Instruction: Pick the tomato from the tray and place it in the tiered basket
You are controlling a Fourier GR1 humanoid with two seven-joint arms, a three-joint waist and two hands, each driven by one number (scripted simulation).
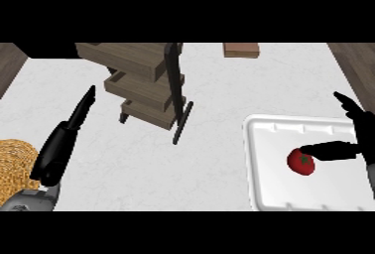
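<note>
Tomato (302,162) lay on the white tray (271,149), near the tray's middle and well in from its left rim. The right hand (344,149) hung over the tray's right side, spread open, one finger stretched leftward with its tip touching or just short of the tomato and another pointing away toward the tray's far edge. Nothing was gripped, so the step in hand looked like the reach before the pick. The next move would call for the fingers and thumb to curl round the tomato, then a lift clear of the tray's raised rim. The tiered basket (143,82) stood well to the left of the tray and farther back, with bare counter (212,163) between them. The left hand (62,141) rested far left of the tray, fingers straight, holding nothing.
</note>
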